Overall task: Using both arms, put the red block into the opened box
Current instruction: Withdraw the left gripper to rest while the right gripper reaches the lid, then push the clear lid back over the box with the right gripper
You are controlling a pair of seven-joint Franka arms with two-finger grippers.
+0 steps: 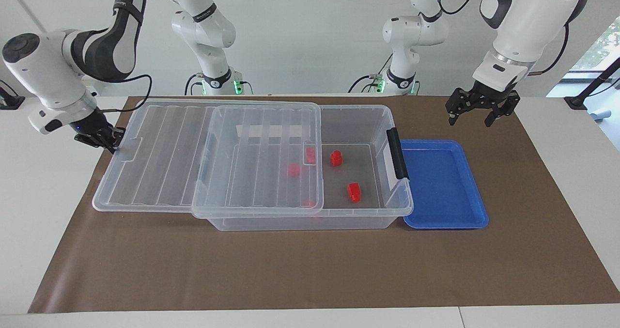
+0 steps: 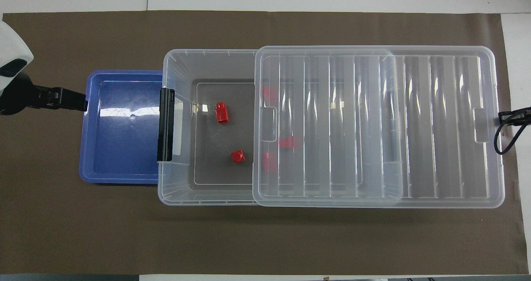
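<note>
A white bench (image 1: 557, 182) carries a wide brown mat (image 1: 310, 270) that covers most of its top and leaves pale strips bare at both ends and along the edges; a plain white wall (image 1: 310, 37) rises at the robots' side, with a window (image 1: 603, 47) at the left arm's end. On the mat stands the box (image 1: 339, 219), a large clear bin with a black clip handle (image 1: 397, 153) at the end toward the left arm. Its ribbed see-through lid (image 1: 169, 158) lies slid toward the right arm's end, so that it covers part of the box and overhangs the mat there, while the part next to the handle is open. Two red blocks lie on the open floor of the box: one red block (image 1: 335, 158) nearer to the robots, another (image 1: 354, 192) farther from them; three more (image 2: 286, 142) show blurred through the lid. A shallow blue tray (image 1: 472, 211) sits just beside the box at the handle end. The left pincer (image 1: 476, 112) hangs in the air with its fingers spread apart and nothing between them, over the tray's outer end. The right pincer (image 1: 102, 138) is closed, fingertips together, at the lid's overhanging end; whether it touches the lid's edge cannot be told. The two arms' green-lit bases stand at the bench's edge.
</note>
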